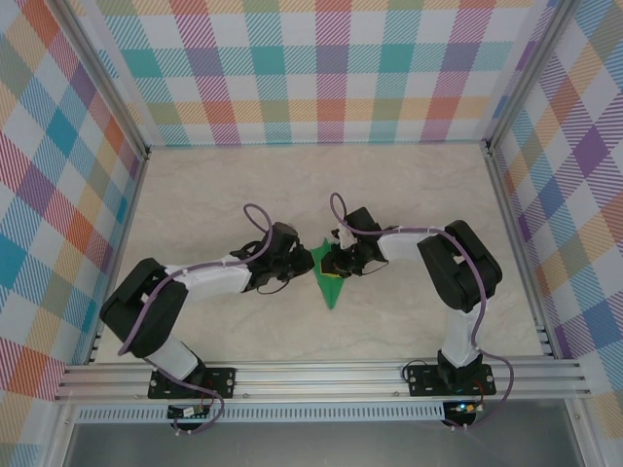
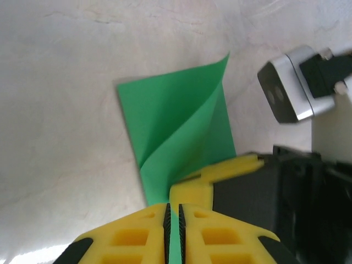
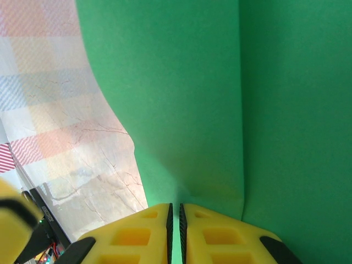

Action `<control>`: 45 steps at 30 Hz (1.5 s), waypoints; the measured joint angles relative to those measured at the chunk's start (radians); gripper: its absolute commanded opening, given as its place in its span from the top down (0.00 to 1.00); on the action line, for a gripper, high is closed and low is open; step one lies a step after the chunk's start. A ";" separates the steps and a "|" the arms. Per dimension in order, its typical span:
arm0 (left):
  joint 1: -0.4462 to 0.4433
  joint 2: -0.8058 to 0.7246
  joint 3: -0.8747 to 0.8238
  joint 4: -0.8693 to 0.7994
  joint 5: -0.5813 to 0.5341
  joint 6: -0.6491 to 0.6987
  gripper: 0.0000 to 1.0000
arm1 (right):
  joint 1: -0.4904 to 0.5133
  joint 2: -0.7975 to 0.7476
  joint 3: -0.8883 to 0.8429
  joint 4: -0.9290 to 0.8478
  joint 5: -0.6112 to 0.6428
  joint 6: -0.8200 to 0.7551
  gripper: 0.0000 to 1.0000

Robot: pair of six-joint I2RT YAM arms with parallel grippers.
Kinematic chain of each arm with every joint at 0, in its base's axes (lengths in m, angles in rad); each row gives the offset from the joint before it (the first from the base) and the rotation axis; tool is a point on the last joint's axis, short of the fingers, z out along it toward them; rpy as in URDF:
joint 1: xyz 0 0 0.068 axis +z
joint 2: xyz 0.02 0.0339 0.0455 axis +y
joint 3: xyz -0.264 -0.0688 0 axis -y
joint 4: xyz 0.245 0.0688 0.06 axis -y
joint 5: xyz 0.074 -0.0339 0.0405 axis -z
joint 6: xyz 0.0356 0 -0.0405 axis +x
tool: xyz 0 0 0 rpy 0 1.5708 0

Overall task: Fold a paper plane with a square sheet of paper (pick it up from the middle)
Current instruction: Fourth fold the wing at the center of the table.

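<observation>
The square sheet of paper (image 1: 329, 280) is bright green and creased into a pointed, paper plane-like shape. It lies mid-table with its tip toward the near edge. My left gripper (image 1: 300, 265) comes to it from the left, my right gripper (image 1: 336, 261) from the right. In the left wrist view the yellow fingers (image 2: 137, 236) of the left gripper (image 2: 175, 208) are nearly closed above the paper, with one flap lifted. A right finger (image 2: 231, 168) touches the paper beside them. In the right wrist view my right gripper (image 3: 176, 208) is shut on a green fold (image 3: 181, 99).
Marble-patterned tabletop (image 1: 409, 195) lies all around the paper. Checkered walls (image 1: 311, 68) close off the back and sides. An aluminium rail (image 1: 321, 375) carries both arm bases at the near edge. The right arm's wrist camera (image 2: 289, 91) hangs close to the left gripper.
</observation>
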State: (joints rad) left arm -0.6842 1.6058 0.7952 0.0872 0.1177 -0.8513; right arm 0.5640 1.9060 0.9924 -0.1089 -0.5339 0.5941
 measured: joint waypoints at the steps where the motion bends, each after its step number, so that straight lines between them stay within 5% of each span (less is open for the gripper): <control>1: 0.007 0.031 0.012 0.022 0.013 -0.005 0.86 | 0.000 0.000 -0.001 0.001 0.000 0.000 0.85; 17: 0.032 0.278 0.166 0.061 0.072 -0.024 0.90 | 0.000 -0.017 -0.018 0.003 0.005 0.011 0.85; 31: 0.032 0.283 0.172 0.054 0.076 -0.019 0.92 | 0.000 -0.142 -0.042 -0.022 -0.033 0.013 0.82; 45: 0.032 0.297 0.188 0.057 0.095 -0.015 0.92 | 0.003 -0.084 -0.115 -0.018 -0.054 0.008 0.82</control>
State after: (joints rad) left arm -0.6518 1.9030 0.9829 0.1444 0.2123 -0.8665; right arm 0.5671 1.8225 0.8772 -0.1268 -0.5880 0.6022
